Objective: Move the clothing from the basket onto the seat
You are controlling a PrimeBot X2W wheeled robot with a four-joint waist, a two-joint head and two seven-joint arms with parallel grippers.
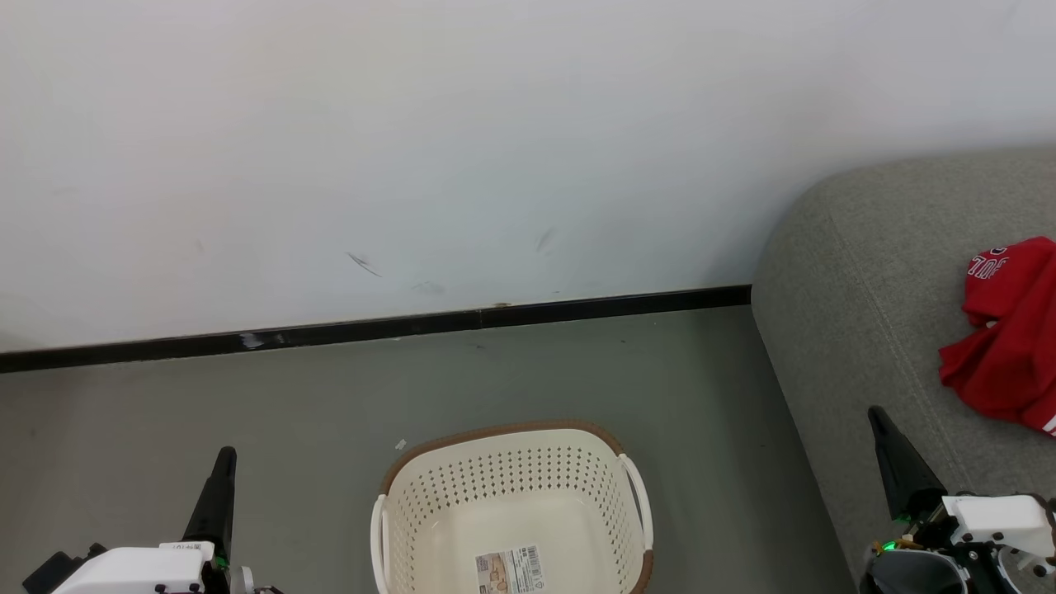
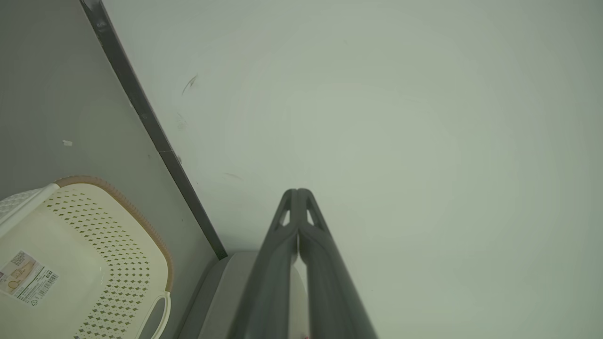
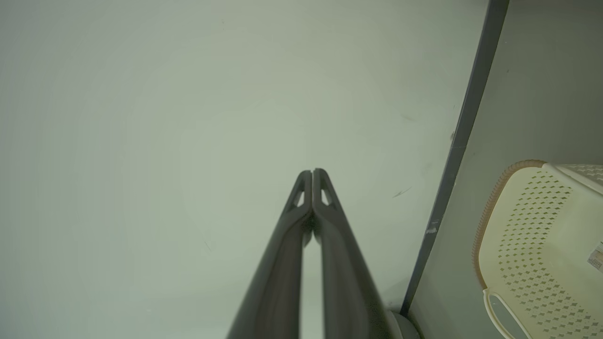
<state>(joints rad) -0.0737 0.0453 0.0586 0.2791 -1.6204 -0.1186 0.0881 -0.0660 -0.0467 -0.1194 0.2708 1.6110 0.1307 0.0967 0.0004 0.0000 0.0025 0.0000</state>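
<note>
The cream-white perforated basket (image 1: 511, 511) with a brown rim stands on the floor at the bottom centre, and nothing lies in it but a paper label (image 1: 510, 571). Red clothing (image 1: 1011, 338) with white lettering lies crumpled on the grey seat (image 1: 866, 313) at the right. My left gripper (image 1: 223, 462) is at the lower left, shut and holding nothing. My right gripper (image 1: 879, 417) is at the lower right over the seat's front edge, shut and holding nothing. In the wrist views both grippers (image 2: 297, 192) (image 3: 312, 172) point at the wall with their tips pressed together, the basket (image 2: 85, 263) (image 3: 541, 245) off to one side.
A white wall (image 1: 495, 148) with a black baseboard (image 1: 371, 330) runs behind the basket. Grey floor (image 1: 247, 396) surrounds the basket. A small white scrap (image 1: 400, 445) lies on the floor near the basket's far left corner.
</note>
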